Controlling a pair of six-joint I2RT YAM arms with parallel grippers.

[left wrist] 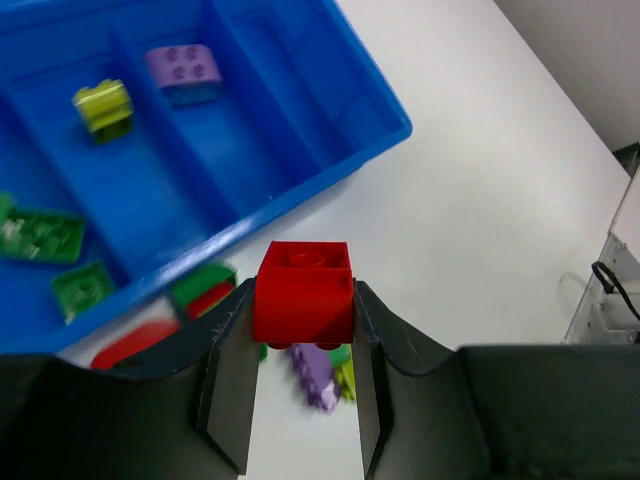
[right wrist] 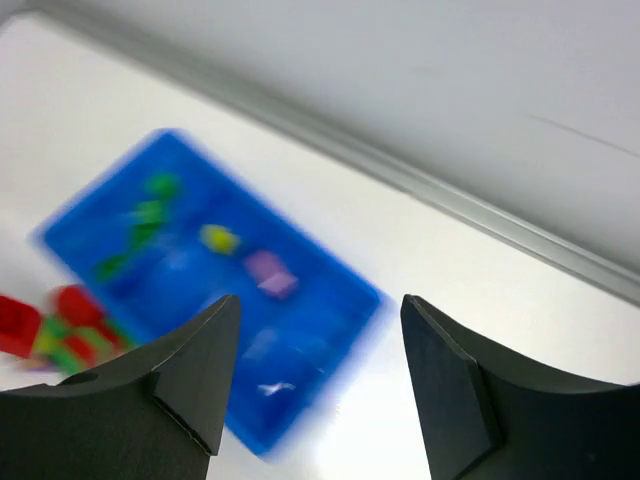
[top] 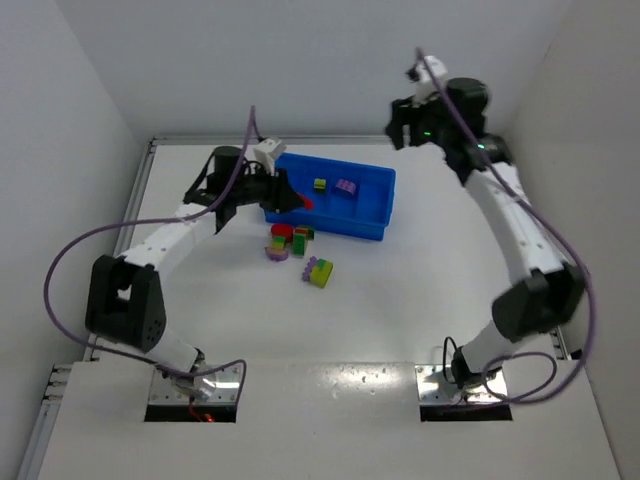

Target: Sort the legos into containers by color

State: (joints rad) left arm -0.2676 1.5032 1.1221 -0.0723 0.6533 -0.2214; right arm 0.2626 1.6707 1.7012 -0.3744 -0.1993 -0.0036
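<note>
At the left end of the blue tray (top: 330, 231), the left end effector (left wrist: 301, 300) clamps a red brick (left wrist: 303, 285), the lone vacant compartment (top: 374, 194) to its right; the right end effector (right wrist: 320, 305) gapes empty.

The 1 blue tray (left wrist: 280, 130) holds 3 green bricks (left wrist: 40, 235), 1 yellow-green brick (left wrist: 103, 105) and 1 purple brick (left wrist: 182, 72).

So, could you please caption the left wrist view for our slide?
Left gripper holds a red brick just outside the blue tray.
</note>
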